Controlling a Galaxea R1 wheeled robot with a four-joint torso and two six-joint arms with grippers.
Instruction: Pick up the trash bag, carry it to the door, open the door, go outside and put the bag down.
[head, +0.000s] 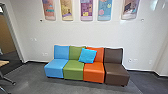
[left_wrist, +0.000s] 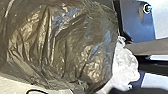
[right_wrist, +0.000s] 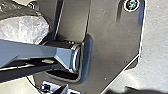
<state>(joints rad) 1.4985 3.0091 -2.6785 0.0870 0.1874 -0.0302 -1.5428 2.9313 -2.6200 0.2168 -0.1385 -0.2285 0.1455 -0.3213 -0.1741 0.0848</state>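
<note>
Trash bag (left_wrist: 65, 47) bulges near my left end effector; whether that or my right end effector grips it, I cannot tell. Carrying seems the step: I should turn smoothly, limit swing against my base plate (right_wrist: 112, 42), and clear the seats (head: 93, 71) ahead.

The trash bag (left_wrist: 62, 47) looks like thin, glossy, crinkled plastic.

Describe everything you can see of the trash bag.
The dark, glossy plastic trash bag looks rounded and bulging, its thin film heavily creased and catching the light. Against it, on the side toward the robot's wide dark plate, sits a crumpled whitish mass; whether that belongs to the bag is unclear. What holds the bag up, I cannot tell.
</note>
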